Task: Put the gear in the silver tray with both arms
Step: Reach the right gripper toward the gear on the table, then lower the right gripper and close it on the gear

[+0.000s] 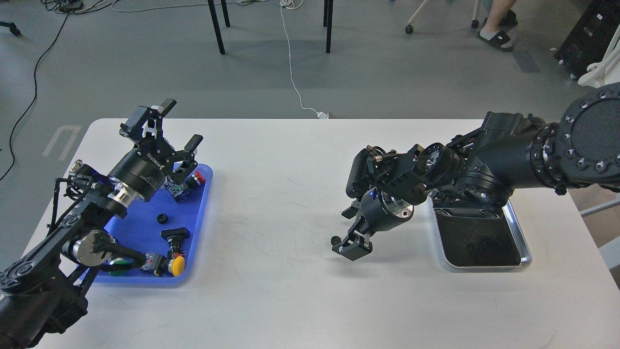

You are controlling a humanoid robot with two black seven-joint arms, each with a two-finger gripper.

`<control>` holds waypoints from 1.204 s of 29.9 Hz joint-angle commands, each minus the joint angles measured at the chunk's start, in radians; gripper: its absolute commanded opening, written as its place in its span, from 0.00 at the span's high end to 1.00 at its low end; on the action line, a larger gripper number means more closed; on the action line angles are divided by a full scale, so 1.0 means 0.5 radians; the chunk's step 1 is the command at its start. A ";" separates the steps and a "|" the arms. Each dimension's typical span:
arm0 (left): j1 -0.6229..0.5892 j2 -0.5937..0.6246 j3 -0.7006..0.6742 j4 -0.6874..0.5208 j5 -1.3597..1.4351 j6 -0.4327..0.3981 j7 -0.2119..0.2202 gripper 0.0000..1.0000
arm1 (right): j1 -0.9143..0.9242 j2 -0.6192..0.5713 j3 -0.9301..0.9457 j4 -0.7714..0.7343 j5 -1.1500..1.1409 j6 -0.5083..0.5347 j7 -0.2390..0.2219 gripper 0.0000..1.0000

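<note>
A small black gear (334, 240) lies on the white table near its middle. My right gripper (351, 250) points down and to the left, its tips just right of the gear, low over the table. I cannot make out its finger gap. The silver tray (526, 252) lies to the right with a dark bottom, its far end hidden by my right arm. My left gripper (179, 123) is open and empty, held above the far end of the blue tray (199, 228).
The blue tray holds a second small black gear (162, 219), a red button (195, 179), a yellow button (178, 264) and other switch parts. Chair legs, cables and a person's feet are on the floor beyond the table's far edge.
</note>
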 commanded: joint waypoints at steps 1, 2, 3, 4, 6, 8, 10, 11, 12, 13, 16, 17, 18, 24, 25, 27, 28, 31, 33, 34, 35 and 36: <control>0.002 0.000 -0.001 -0.009 0.001 0.000 0.003 0.02 | -0.014 0.002 -0.029 -0.024 0.003 -0.031 0.000 0.27; 0.002 0.000 -0.001 -0.009 0.001 0.000 0.009 0.02 | -0.014 0.002 -0.029 -0.030 0.003 -0.031 0.000 0.29; 0.002 0.000 -0.001 -0.009 0.001 0.000 0.015 0.02 | -0.014 0.002 -0.029 -0.036 0.003 -0.031 0.000 0.33; 0.002 0.000 -0.001 -0.009 0.001 0.000 0.021 0.02 | -0.017 0.002 -0.032 -0.036 0.003 -0.031 0.000 0.34; 0.002 -0.003 -0.001 -0.009 0.004 0.000 0.021 0.02 | -0.030 0.002 -0.032 -0.036 0.003 -0.031 0.000 0.34; 0.002 -0.012 -0.001 -0.009 0.004 0.000 0.021 0.02 | -0.042 0.002 -0.032 -0.036 0.003 -0.035 0.000 0.34; 0.002 -0.022 -0.001 -0.009 0.004 0.000 0.024 0.02 | -0.066 0.002 -0.029 -0.036 0.009 -0.041 0.000 0.34; 0.002 -0.025 -0.001 -0.009 0.007 0.000 0.024 0.02 | -0.082 0.002 -0.029 -0.039 0.012 -0.050 0.000 0.34; 0.002 -0.025 -0.001 -0.009 0.007 0.000 0.024 0.02 | -0.088 0.002 -0.029 -0.039 0.012 -0.068 0.000 0.34; 0.002 -0.025 -0.001 -0.009 0.007 0.000 0.024 0.02 | -0.097 0.002 -0.029 -0.039 0.012 -0.093 0.000 0.34; 0.002 -0.025 -0.001 -0.009 0.007 0.000 0.024 0.02 | -0.119 0.002 -0.029 -0.045 0.015 -0.166 0.000 0.34; 0.002 -0.028 -0.001 -0.009 0.007 0.000 0.024 0.02 | -0.128 0.002 -0.029 -0.048 0.015 -0.185 0.000 0.34; 0.002 -0.031 -0.001 -0.009 0.007 0.000 0.024 0.02 | -0.134 0.002 -0.029 -0.058 0.015 -0.197 0.000 0.34; 0.002 -0.031 -0.001 -0.009 0.007 0.000 0.024 0.02 | -0.189 0.002 -0.029 -0.131 0.015 -0.209 0.000 0.35; 0.002 -0.031 0.002 -0.009 0.007 0.000 0.024 0.02 | -0.198 0.002 -0.029 -0.137 0.015 -0.212 0.000 0.35; 0.002 -0.028 -0.001 -0.009 0.007 0.000 0.024 0.02 | -0.223 0.002 -0.026 -0.147 0.019 -0.225 0.000 0.38; 0.005 -0.028 -0.001 -0.009 0.007 0.000 0.024 0.02 | -0.232 0.002 -0.026 -0.147 0.019 -0.240 0.000 0.39; 0.002 -0.028 -0.001 -0.009 0.007 0.000 0.024 0.02 | -0.241 0.002 -0.026 -0.147 0.031 -0.268 0.000 0.39; 0.002 -0.028 -0.001 -0.009 0.007 0.000 0.027 0.02 | -0.241 0.002 -0.026 -0.147 0.061 -0.271 0.000 0.39; 0.005 -0.028 -0.001 -0.009 0.007 0.000 0.024 0.02 | -0.241 0.002 -0.026 -0.144 0.071 -0.280 0.000 0.39; 0.008 -0.028 -0.001 -0.009 0.007 0.000 0.024 0.02 | -0.241 0.002 -0.026 -0.147 0.074 -0.289 0.000 0.39; 0.008 -0.028 -0.001 -0.009 0.007 0.000 0.024 0.02 | -0.241 0.002 -0.026 -0.147 0.074 -0.295 0.000 0.39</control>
